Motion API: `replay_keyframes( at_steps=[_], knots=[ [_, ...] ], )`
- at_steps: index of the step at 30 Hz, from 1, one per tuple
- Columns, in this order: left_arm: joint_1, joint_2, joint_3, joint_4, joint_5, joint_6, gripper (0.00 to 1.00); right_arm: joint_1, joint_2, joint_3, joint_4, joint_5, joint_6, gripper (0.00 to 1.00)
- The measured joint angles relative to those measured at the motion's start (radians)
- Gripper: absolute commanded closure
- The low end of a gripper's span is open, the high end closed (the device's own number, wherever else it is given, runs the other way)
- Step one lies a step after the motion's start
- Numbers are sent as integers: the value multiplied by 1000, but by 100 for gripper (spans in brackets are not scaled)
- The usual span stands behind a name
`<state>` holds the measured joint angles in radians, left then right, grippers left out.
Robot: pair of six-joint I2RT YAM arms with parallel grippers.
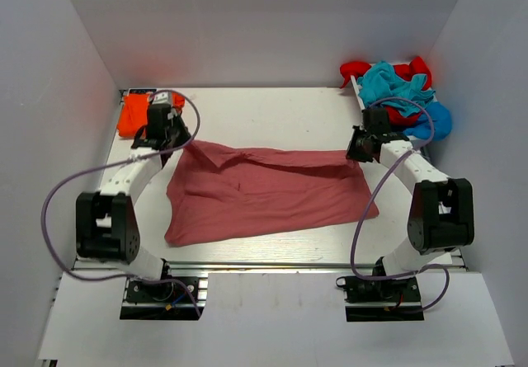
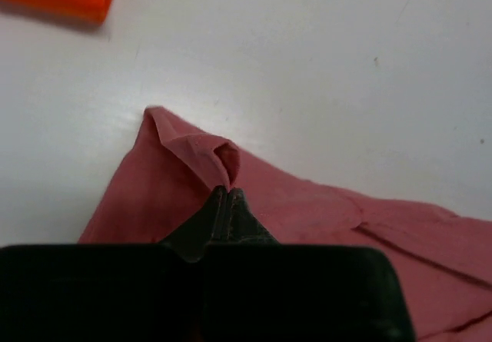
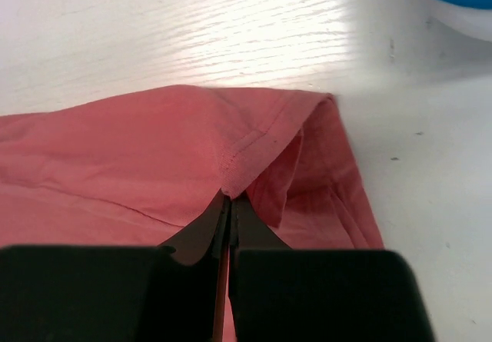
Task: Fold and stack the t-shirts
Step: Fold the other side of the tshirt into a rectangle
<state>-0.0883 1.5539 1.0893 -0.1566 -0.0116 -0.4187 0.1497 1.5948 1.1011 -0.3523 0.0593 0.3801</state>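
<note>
The dusty pink-red t-shirt point(image 1: 264, 194) lay spread across the middle of the white surface point(image 1: 272, 115), mostly flat, its far edge rumpled over near the left corner. The left tool point(image 2: 228, 192) was pressed together on a small raised curl of cloth at the shirt's far left corner. The right tool point(image 3: 229, 197) was pinching the stitched hem at the far right corner, with a little tent of fabric standing just beyond its tips. Both pinches sat raised, clear of the surface. A compact orange t-shirt point(image 1: 132, 115), seemingly folded, lay at the far left of the surface just beyond the left tool. A loose heap of red, teal and blue t-shirts point(image 1: 394, 93) sat at the far right. The step in hand looked like spreading out the pink-red t-shirt for the first fold: the two far corners were gripped, the fold itself not yet made. The next move would probably call for both grippers to open and let go of the far corners, with the shirt still spread out. The left pinch seemed to catch only a thin curl, so it might slip under tension.
</note>
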Motion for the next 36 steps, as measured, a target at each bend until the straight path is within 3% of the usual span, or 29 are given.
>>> replay_keyframes(
  at_steps=[9, 17, 26, 33, 35, 36],
  knots=[
    [-7, -386, -292, -166, -10, -83, 100, -28, -18, 0, -63, 48, -25, 100],
    [-7, -645, -481, -299, 81, -143, 100, -48, -18, 18, -106, 59, -49, 100],
    [-7, -797, -682, -362, 215, -190, 100, -50, -18, 17, -119, 50, -56, 100],
    [-7, -820, -798, -374, 270, -222, 100, -50, -18, -14, -120, 87, -50, 100],
    [-7, -822, -811, -375, 271, -232, 94, -50, -18, -27, -119, 107, -45, 100],
    [-7, -821, -815, -375, 270, -234, 76, -50, -18, -35, -118, 116, -42, 99]
  ],
)
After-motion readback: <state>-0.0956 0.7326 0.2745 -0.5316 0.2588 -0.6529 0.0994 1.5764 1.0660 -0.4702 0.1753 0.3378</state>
